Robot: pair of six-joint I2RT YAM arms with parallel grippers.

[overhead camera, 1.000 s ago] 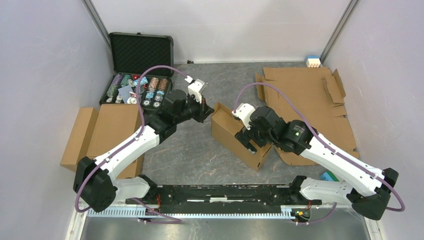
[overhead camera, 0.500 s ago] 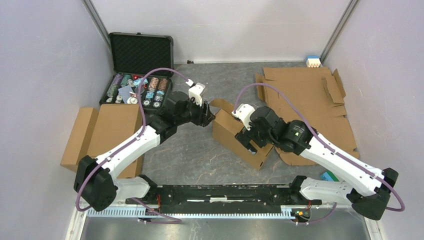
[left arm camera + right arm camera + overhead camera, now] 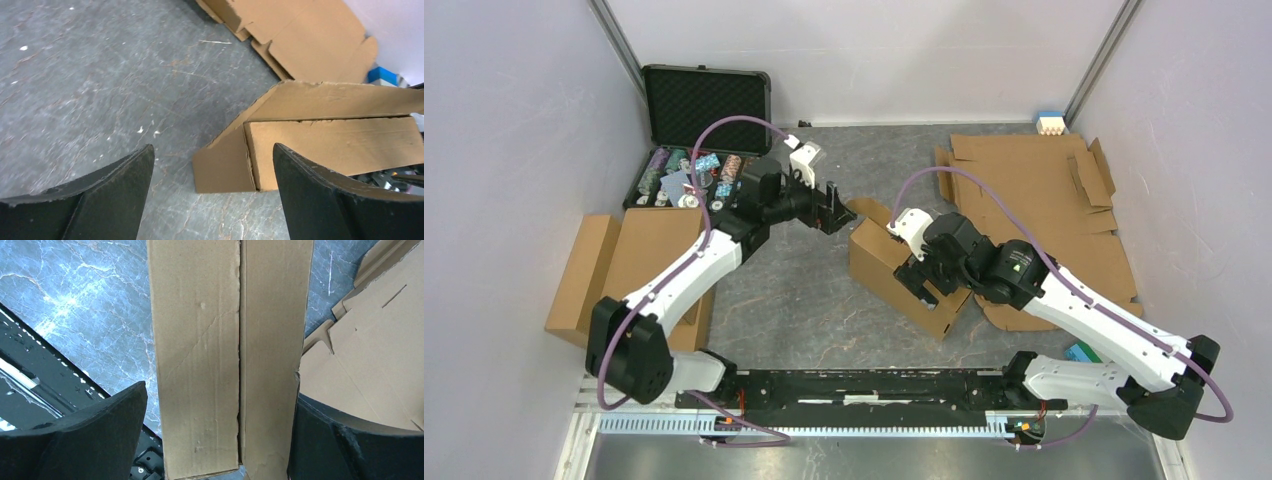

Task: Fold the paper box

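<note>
The paper box (image 3: pixel 894 268) is a brown cardboard box lying slantwise mid-table, with one loose flap (image 3: pixel 865 208) sticking up at its far-left end. My left gripper (image 3: pixel 836 210) hangs open just left of that flap, touching nothing. In the left wrist view the box's end face (image 3: pixel 222 162) and long side (image 3: pixel 330 147) lie ahead of the open left gripper (image 3: pixel 212 150). My right gripper (image 3: pixel 921 282) is over the box's near half. In the right wrist view the box (image 3: pixel 225 355) runs between the spread jaws of the open right gripper (image 3: pixel 220 390), with a gap at the left finger (image 3: pixel 100 430).
An open black case of poker chips (image 3: pixel 704 150) sits at the back left. A folded cardboard box (image 3: pixel 639 262) lies at the left edge. Flat cardboard sheets (image 3: pixel 1034 190) cover the right side. A small blue-and-white item (image 3: pixel 1050 123) stands in the back-right corner.
My left gripper has opened, let go of the box's far-left corner and drawn back to the left. The flap there now stands up. The right arm has stayed put.
</note>
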